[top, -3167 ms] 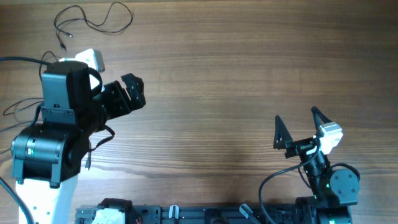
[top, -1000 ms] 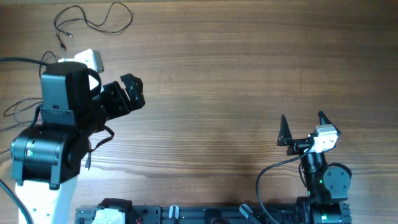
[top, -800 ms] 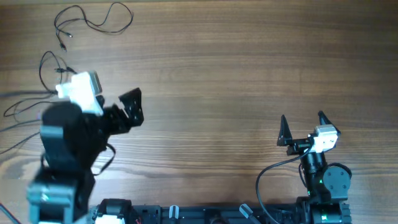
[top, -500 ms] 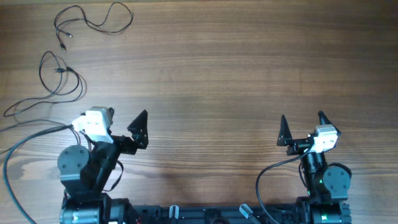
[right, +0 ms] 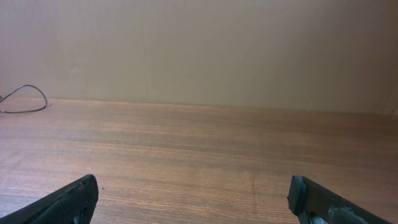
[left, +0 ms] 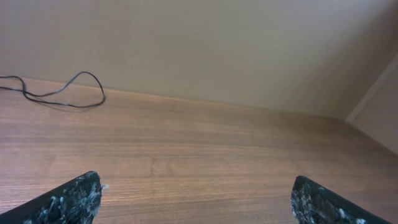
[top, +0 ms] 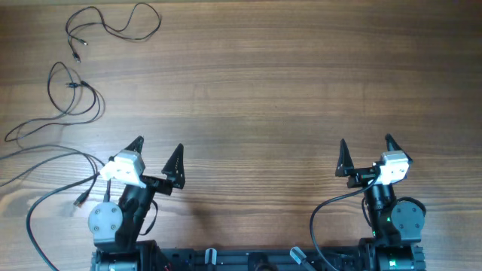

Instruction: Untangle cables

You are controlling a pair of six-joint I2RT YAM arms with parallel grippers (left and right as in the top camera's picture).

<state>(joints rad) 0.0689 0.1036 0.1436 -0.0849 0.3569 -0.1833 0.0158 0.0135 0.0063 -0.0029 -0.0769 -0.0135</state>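
The wooden table (top: 286, 90) fills most of what I can see, its grain running from the left edge to the right, and a plain beige wall (right: 199, 43) rises behind its far edge.

Both arms are drawn in at the near edge, well apart. The left arm (top: 113, 218) sits near the near left corner and the right arm (top: 392, 214) near the near right corner.

The left gripper (top: 158, 144) points out over the table with its jaws spread wide and nothing between them. From its own camera the two dark fingertips (left: 78, 196) sit at the bottom corners of the view, with only bare wood in the gap. The right gripper (top: 366, 141) is just the same: jaws fully apart, holding nothing, one black fingertip (right: 74, 196) low at each side of its view.

The cables (top: 113, 26) lie over by the left side, close beside the left gripper and well away from the right one. One thin black cord loops loosely in the far left corner, with a small plug (top: 75, 54) at its end. A second cord (top: 75, 94) lies just nearer along the left edge, forming a rounded loop with a tail that runs off toward that edge. The two cords lie apart and do not cross. Each wrist camera catches only a thin black loop far off at the left.
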